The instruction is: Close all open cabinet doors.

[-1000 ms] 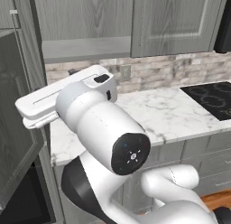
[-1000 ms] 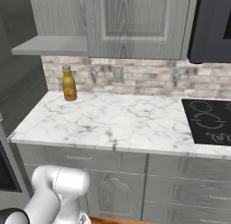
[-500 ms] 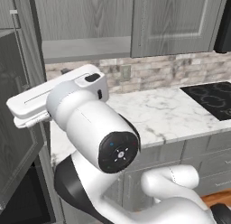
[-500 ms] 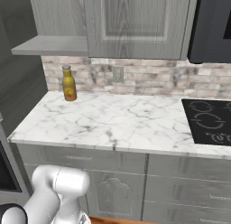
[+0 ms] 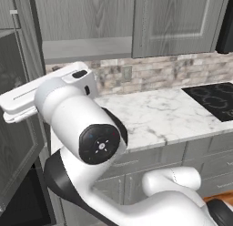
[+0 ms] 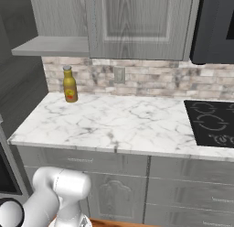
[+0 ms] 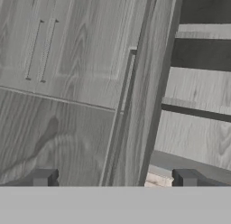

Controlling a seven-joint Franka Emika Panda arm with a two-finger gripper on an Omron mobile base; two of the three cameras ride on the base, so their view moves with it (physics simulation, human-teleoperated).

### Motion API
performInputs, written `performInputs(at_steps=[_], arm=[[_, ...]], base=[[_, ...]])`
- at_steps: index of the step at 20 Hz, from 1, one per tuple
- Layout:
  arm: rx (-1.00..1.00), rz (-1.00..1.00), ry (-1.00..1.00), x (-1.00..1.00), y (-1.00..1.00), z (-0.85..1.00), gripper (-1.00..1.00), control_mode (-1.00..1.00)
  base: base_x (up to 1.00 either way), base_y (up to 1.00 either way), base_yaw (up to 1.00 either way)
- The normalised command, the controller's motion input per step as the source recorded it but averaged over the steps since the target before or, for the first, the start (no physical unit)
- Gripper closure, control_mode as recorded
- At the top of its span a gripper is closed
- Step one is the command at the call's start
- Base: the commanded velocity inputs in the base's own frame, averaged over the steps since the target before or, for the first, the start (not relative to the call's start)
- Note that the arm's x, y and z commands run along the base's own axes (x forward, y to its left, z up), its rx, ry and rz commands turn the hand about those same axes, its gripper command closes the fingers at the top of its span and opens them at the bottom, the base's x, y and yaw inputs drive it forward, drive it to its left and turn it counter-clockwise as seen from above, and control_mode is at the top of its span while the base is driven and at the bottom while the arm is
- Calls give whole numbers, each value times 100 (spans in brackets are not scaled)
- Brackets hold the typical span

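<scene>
Work remains, as far as you can judge. The tall grey wood-grain cabinet door with a raised panel (image 5: 18, 170) at the left edge of the left base view stands swung out from its frame, angled toward you, so it is not yet shut. Beside it, the upper grey wood-grain cabinet door with a raised rectangular panel (image 5: 175, 22) sits flush above the white marble counter (image 5: 159, 115), and the opening to its left shows a bare grey shelf (image 5: 86, 49) with no door across it. I read that compartment as open too, though you cannot see its door in the left base view.

The two-finger gripper (image 7: 115, 178) points at grey wood-grain panelling; its dark finger tips (image 7: 43, 177) stand well apart with nothing between them, so the hand is spread and empty. Ahead of it you see the edge of a door standing off from shelves behind it (image 7: 198, 87) (which cabinet this is, I cannot tell for certain).

The right base view gives you what the left one hides behind the white arm: a small yellow sauce bottle with a red label (image 6: 69, 85) upright on the counter near the brick backsplash (image 6: 151, 79). The left base view alone gives you the open tall door.
</scene>
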Motion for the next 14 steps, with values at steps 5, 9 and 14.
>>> performInputs(at_steps=[5, 9, 14], arm=[[-2, -6, 0, 30, 1, -1, -100, -100], [0, -8, 0, 28, 0, 0, -100, -100], [0, -8, 0, 18, 0, 0, -100, -100]], base=[[0, 0, 0], [0, 0, 0], [0, 0, 0]])
